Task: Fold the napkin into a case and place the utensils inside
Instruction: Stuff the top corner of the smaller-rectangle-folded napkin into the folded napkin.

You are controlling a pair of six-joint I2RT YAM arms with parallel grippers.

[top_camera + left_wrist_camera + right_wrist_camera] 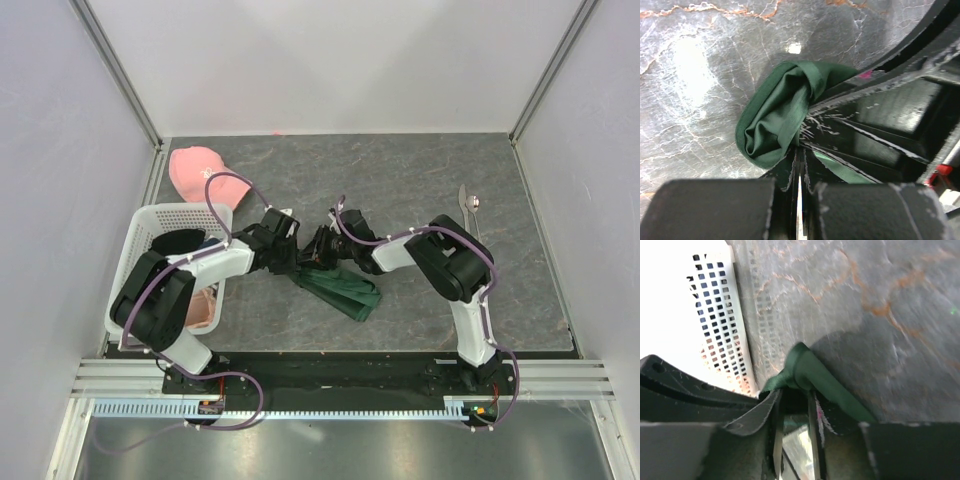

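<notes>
Though the napkin point(342, 290) is meant to become a case, it sits bunched at the centre of the bench point(420, 170), with both arms on it. The cloth lies as a rumpled band, long axis 10 to 4 o'clock in the top view. Both end effectors meet at its 10 o'clock end.

Left end effector point(800, 150): pads pressed together, pinching a green fold that balloons out beyond the tips.

Right end effector point(794, 392): narrow gap between the pads, a ridge of cloth across the tips. Grip or mere contact, cannot tell.

No case formed yet, by my reading.

Utensils point(470, 208) lie at about 2 o'clock from the napkin, well apart, near the right bench edge, lying 12 to 6. The right arm is the nearer. The cloth likely needs spreading flat first.
</notes>
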